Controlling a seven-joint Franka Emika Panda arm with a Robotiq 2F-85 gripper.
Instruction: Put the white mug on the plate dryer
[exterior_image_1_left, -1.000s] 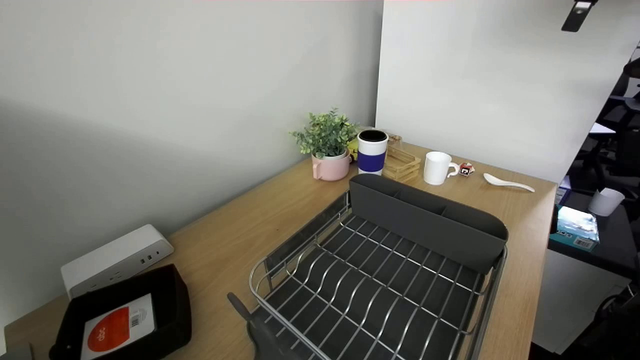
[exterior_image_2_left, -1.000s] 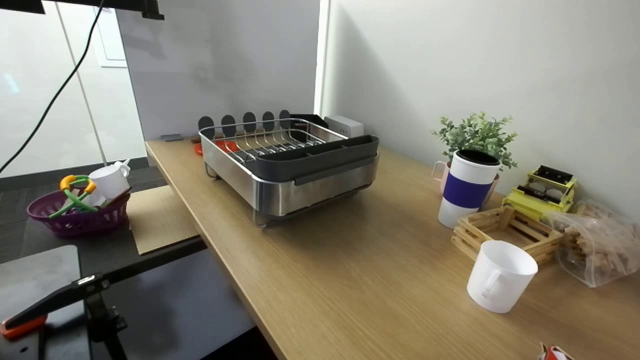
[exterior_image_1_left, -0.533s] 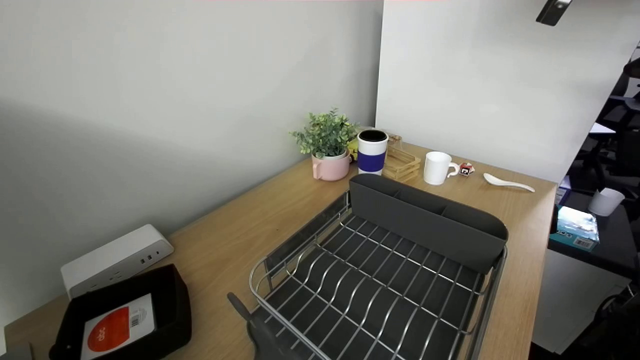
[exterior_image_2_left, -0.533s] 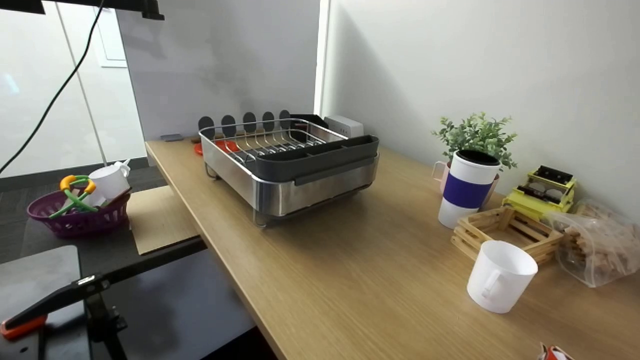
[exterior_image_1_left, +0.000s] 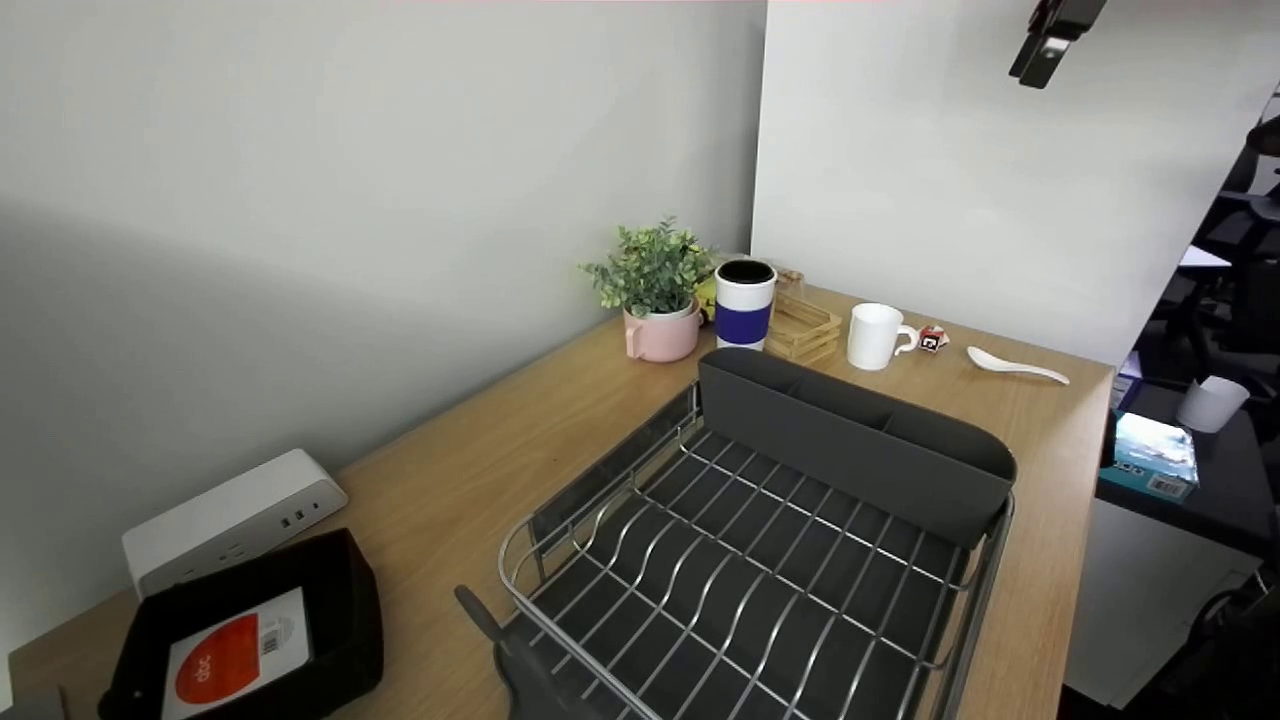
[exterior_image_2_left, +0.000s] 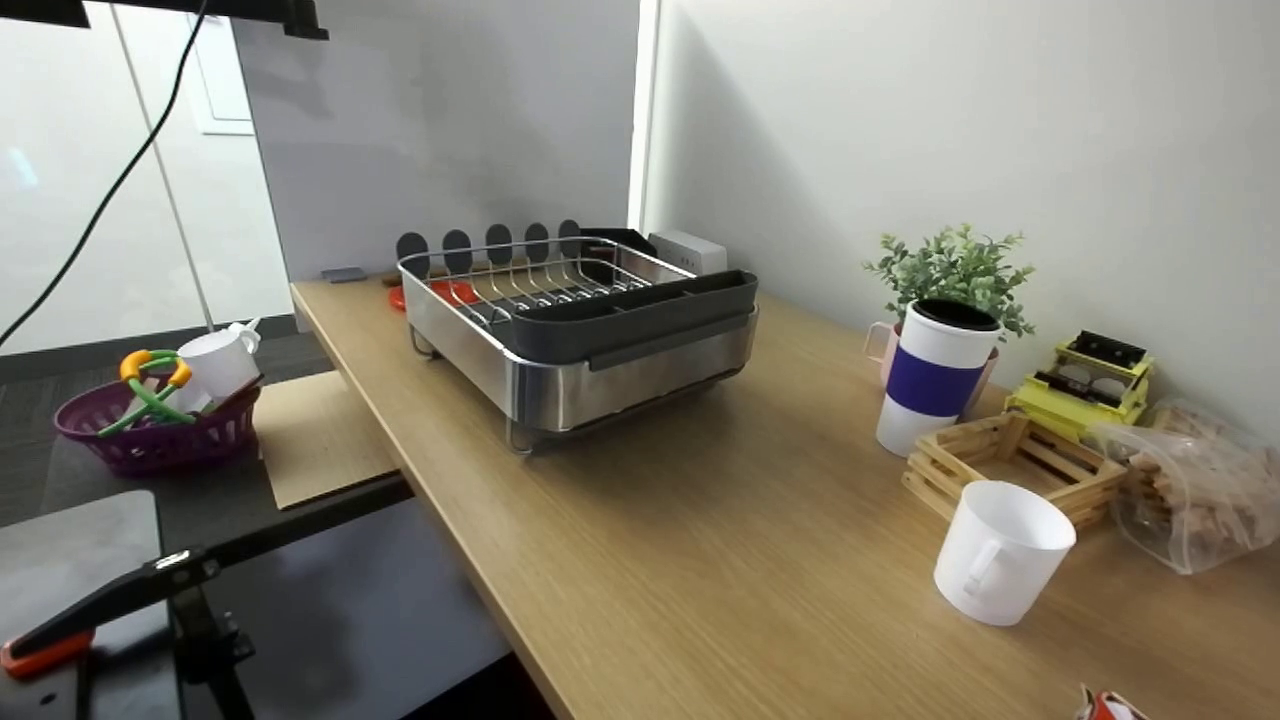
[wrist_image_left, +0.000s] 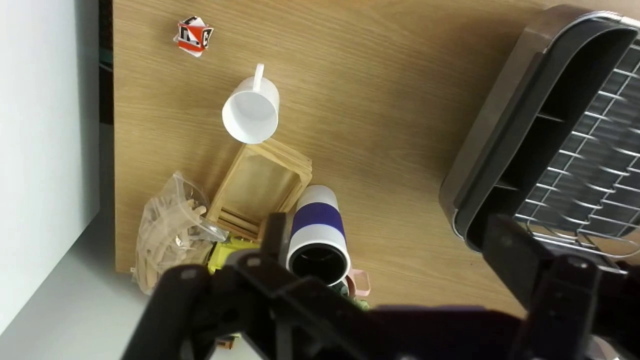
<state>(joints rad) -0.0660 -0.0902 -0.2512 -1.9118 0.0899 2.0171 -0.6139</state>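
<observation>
Hovering spread wide, end effector (wrist_image_left: 389, 227) above woodgrain tabletop (wrist_image_left: 380, 100), white mug (exterior_image_2_left: 1000, 555) upright, pale wall (exterior_image_1_left: 320, 170) alongside.

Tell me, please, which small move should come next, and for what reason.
I would probably shift the open jaws sideways toward the small, round, white, ceramic-looking mug, without lowering them. In the wrist view the mug appears outside their gap, while the tall white cup with a blue band shows between them, so going straight down might miss the mug.
</observation>
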